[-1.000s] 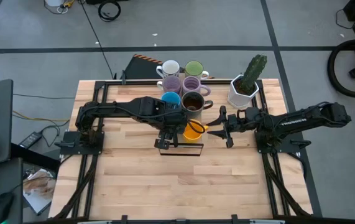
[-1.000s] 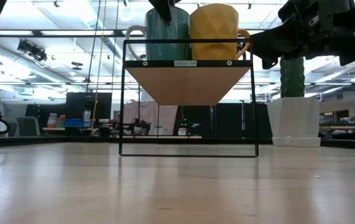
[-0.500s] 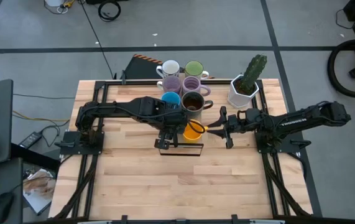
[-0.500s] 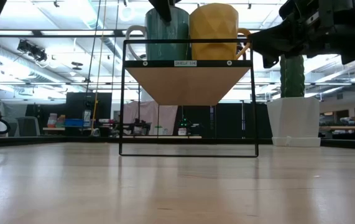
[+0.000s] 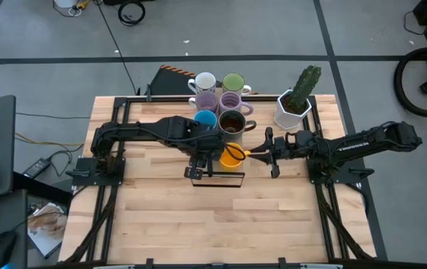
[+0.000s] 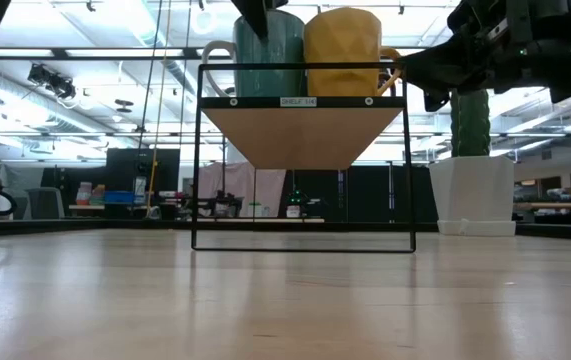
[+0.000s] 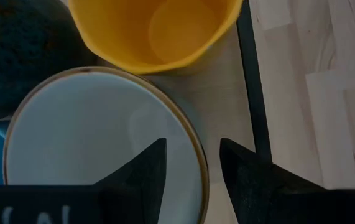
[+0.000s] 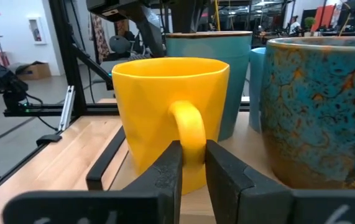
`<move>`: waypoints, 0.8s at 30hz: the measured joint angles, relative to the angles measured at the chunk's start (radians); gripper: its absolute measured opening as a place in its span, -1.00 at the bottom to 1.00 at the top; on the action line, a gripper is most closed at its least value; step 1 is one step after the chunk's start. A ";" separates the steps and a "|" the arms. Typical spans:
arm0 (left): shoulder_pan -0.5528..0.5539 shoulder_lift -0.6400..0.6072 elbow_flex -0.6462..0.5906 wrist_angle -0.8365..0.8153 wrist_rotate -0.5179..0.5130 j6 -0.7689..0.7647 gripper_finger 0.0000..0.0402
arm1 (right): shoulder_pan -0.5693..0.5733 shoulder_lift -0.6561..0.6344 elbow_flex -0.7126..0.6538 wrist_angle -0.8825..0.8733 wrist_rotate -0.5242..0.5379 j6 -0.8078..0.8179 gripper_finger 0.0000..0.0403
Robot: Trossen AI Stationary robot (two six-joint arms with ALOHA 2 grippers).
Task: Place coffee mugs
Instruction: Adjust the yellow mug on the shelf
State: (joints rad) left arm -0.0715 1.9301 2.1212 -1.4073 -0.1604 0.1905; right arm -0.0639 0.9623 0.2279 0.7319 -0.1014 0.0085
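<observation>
Right wrist view: the right gripper [image 8: 189, 163] has its two fingers pressed against either side of the handle of the orange mug [image 8: 171, 112], clamped on it. One second ago the same gripper stood just off the handle with its fingers apart; it has since closed in on the handle. In the high view the orange mug [image 5: 232, 155] sits on the small black-framed shelf [image 5: 214, 179] at the table's middle, in much the same place as before.

The left gripper [image 7: 189, 165] straddles the rim of a pale-lined teal mug [image 7: 102, 143], one finger inside and one outside, with the jaws partly apart. Whether they actually press on the wall cannot be told. This arm has not shifted over the last second. In the low view the teal mug [image 6: 268, 55] and the orange mug [image 6: 343, 52] stand side by side, upright, on the shelf's wooden board.

The remaining mugs stand clustered behind these two on the shelf: a white mug [image 5: 204, 81], a green mug [image 5: 233, 81], two lilac mugs [image 5: 219, 101], a blue mug [image 5: 205, 119] and a dark brown mug [image 5: 232, 123]. A cactus pot [image 5: 294, 110] stands apart to their right.

Judgement: the fresh grip on the handle suggests the orange mug is about to be turned or shifted. Risk: nudging the neighbouring teal mug.
</observation>
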 joint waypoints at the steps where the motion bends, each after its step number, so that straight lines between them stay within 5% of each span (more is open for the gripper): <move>1: 0.000 0.000 0.000 -0.003 0.000 -0.002 -0.22 | 0.000 0.000 0.000 0.000 0.002 0.000 -0.69; 24: -0.004 0.000 0.000 -0.035 0.000 -0.034 -0.22 | 0.000 -0.044 0.000 -0.037 0.155 0.014 -0.69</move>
State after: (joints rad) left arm -0.0757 1.9301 2.1208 -1.4424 -0.1604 0.1562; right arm -0.0639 0.9184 0.2279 0.6945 0.0533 0.0222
